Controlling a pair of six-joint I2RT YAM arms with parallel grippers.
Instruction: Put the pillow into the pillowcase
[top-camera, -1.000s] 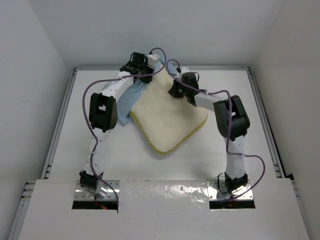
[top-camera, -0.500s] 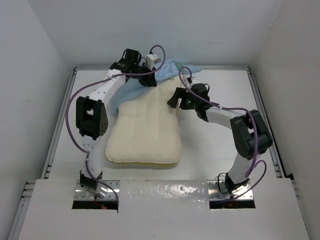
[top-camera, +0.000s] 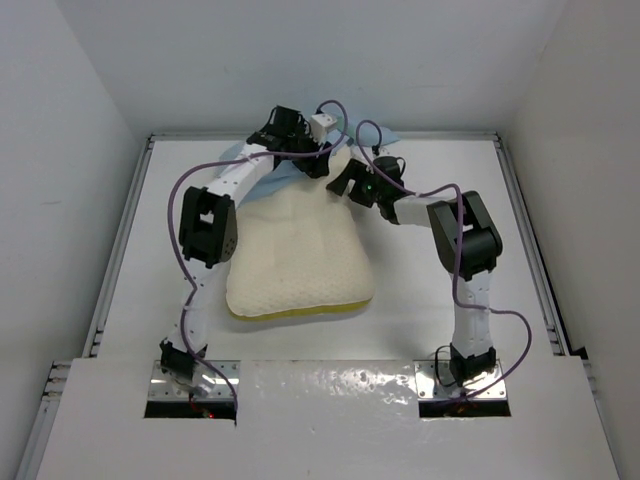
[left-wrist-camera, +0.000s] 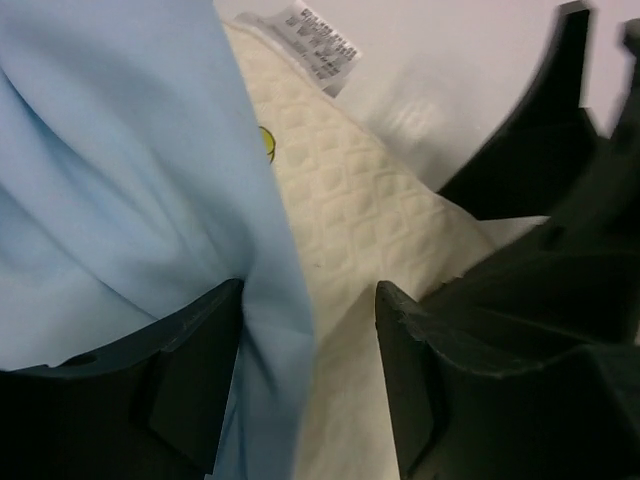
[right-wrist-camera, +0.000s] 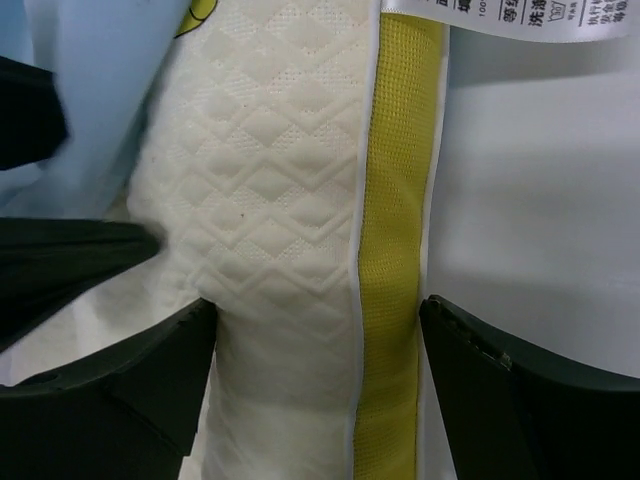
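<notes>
The cream quilted pillow (top-camera: 295, 265) lies flat on the table, its yellow-trimmed near edge toward the arm bases. The light blue pillowcase (top-camera: 262, 178) is bunched around its far end. There my left gripper (top-camera: 322, 165) stands open, with a fold of pillowcase (left-wrist-camera: 110, 180) against one finger and bare pillow (left-wrist-camera: 360, 210) in the gap (left-wrist-camera: 308, 330). Beside it my right gripper (top-camera: 345, 185) is open wide. Its jaws (right-wrist-camera: 318, 330) straddle the pillow's edge (right-wrist-camera: 280, 180) and yellow trim (right-wrist-camera: 395, 200). The white tag (right-wrist-camera: 510, 15) shows beyond.
White walls close in the table on three sides, with a raised rail (top-camera: 125, 240) along the left edge. The other arm's dark link (left-wrist-camera: 560, 150) crowds the right of the left wrist view. Purple cables (top-camera: 180, 190) loop off both arms.
The pillow went from hanging tilted to lying flat lengthwise. The right gripper opened first, then the left, both letting go. Both arms now sit at the far end.
</notes>
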